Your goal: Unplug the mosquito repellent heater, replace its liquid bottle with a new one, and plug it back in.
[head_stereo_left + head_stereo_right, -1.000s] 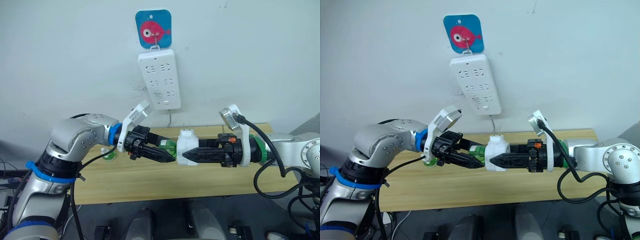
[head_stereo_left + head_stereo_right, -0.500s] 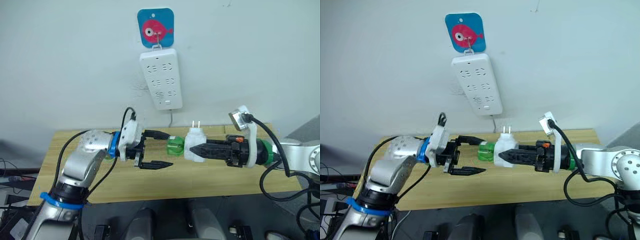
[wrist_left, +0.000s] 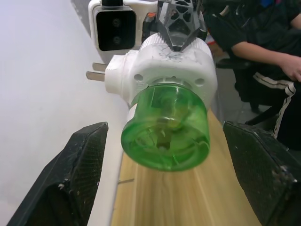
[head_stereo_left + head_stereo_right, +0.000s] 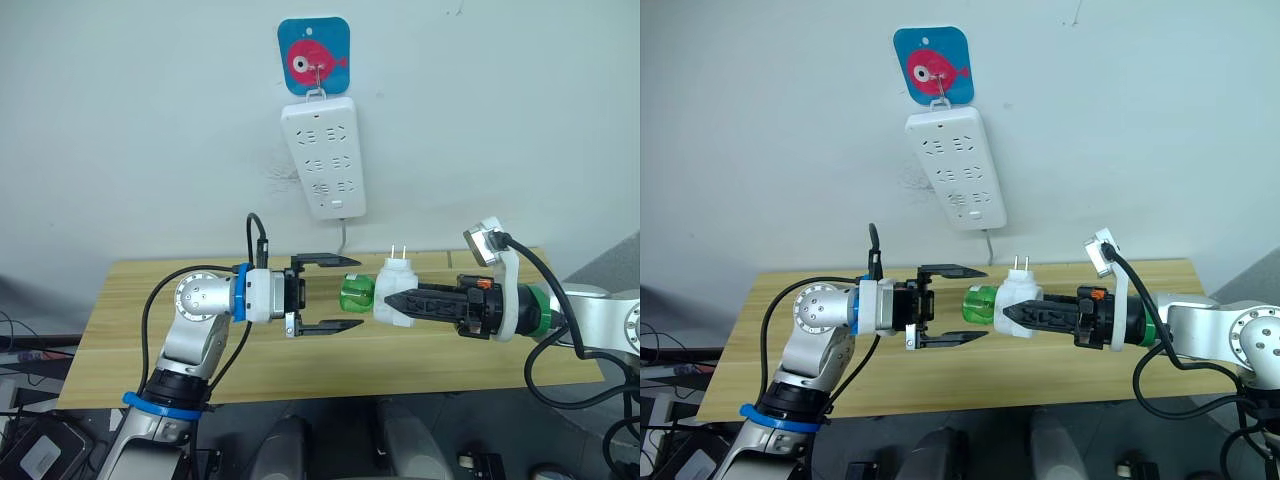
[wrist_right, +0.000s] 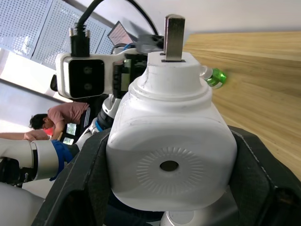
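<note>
Left pincer rotated level, gaping, right pincer clamping mosquito repellent heater

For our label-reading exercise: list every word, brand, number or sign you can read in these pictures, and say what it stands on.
No words, brands or numbers can be read.
Blue wall hook plate: a red cartoon fish picture, no text.
Power strip: sockets, no legible marking.
Mosquito repellent heater, held by the right gripper: plain white, no label.
Green bottle: no label visible.
</note>
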